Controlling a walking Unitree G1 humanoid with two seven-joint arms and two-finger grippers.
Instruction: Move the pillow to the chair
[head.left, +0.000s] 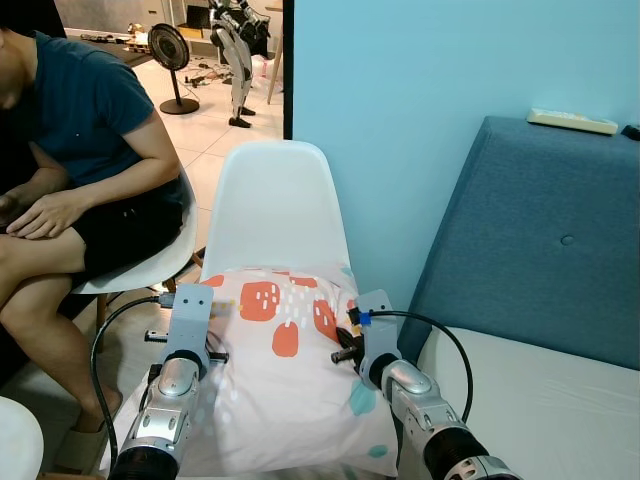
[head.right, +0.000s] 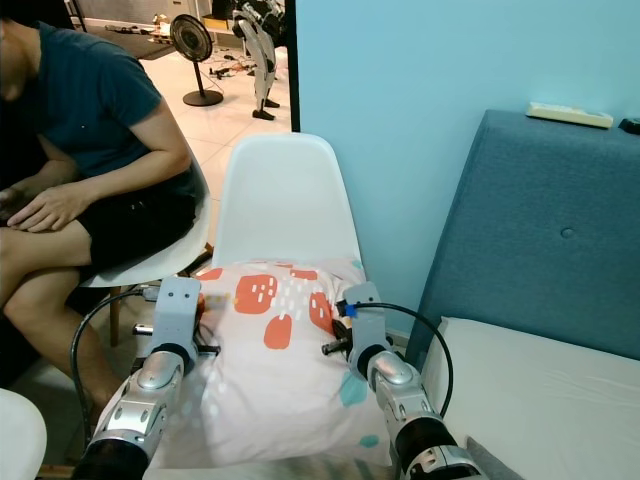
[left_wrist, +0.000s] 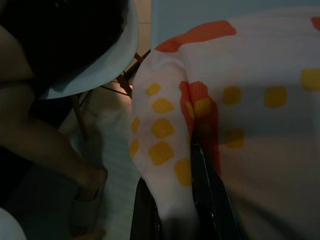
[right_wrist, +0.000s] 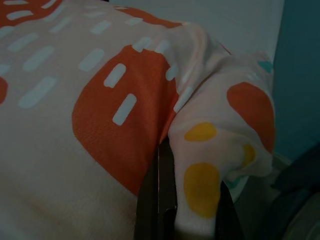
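Note:
A pale pink pillow (head.left: 285, 375) with orange, yellow and teal spots hangs between my two arms, right in front of the white chair (head.left: 275, 205). My left gripper (left_wrist: 175, 210) is shut on a fold of the pillow's left edge, the fabric pinched between its black fingers (left_wrist: 212, 200). At the pillow's right edge, my right gripper (right_wrist: 182, 210) is shut on a bunched corner of the cover. The pillow's far end reaches over the chair's seat and hides it; I cannot tell whether it rests on it.
A person (head.left: 75, 170) sits on a second white chair (head.left: 165, 255) close on the left, legs toward me. A blue headboard (head.left: 545, 240) and a white mattress (head.left: 540, 400) stand on the right. A blue wall (head.left: 430, 100) rises behind the chair. A fan (head.left: 170, 60) stands far back.

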